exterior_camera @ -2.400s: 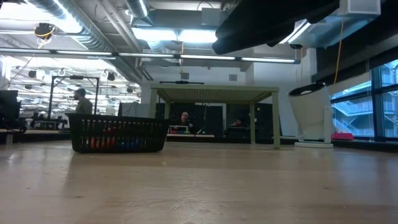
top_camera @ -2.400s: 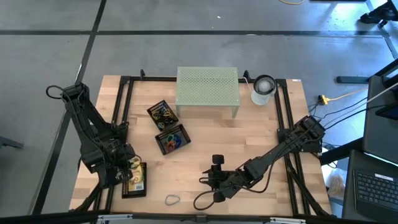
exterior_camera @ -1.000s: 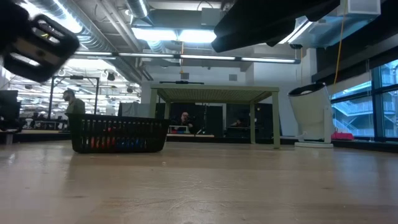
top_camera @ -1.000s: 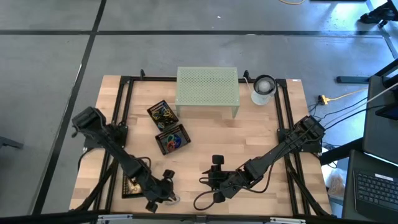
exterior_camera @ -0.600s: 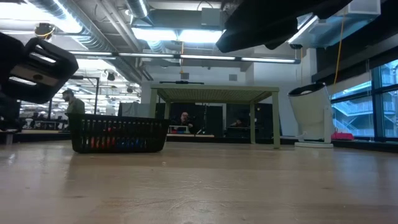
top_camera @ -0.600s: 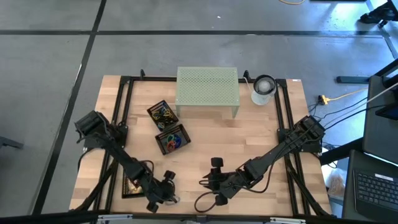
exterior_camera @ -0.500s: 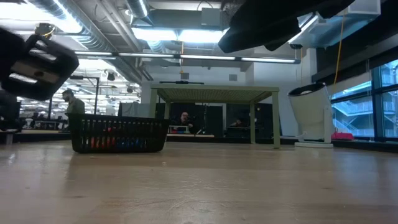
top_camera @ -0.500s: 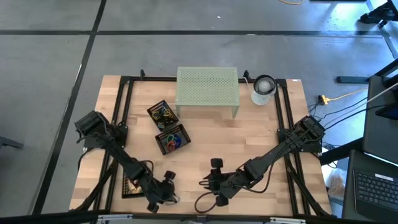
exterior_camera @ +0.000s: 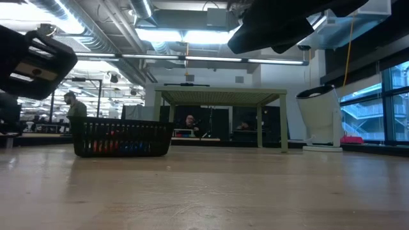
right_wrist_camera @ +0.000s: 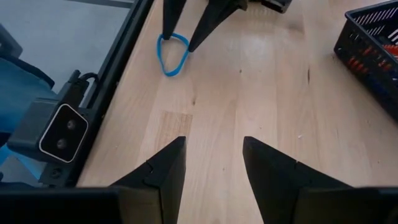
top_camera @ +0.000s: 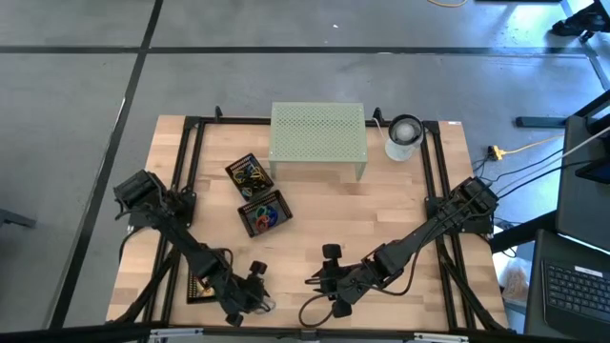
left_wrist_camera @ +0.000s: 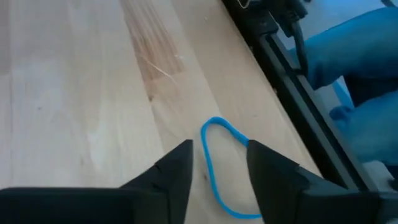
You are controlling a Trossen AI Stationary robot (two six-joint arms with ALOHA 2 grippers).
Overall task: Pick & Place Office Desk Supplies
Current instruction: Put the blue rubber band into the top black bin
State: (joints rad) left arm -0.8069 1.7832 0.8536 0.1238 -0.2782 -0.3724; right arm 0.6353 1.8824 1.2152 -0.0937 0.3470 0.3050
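Rubber band (left_wrist_camera: 222, 165) lies near the table's front edge (top_camera: 286, 327), between the left gripper's fingers (right_wrist_camera: 173, 22)

Grey concrete floor (top_camera: 76, 114) w/ dark seams — ceiling strip lights (exterior_camera: 185, 35), big windows (exterior_camera: 396, 102).

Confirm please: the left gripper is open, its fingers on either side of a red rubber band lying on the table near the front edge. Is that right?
Only the colour is wrong. The rubber band is blue, not red, as the left wrist view shows. The rest holds: the left gripper is open, with one finger on each side of the band, which lies flat on the table near its front edge.
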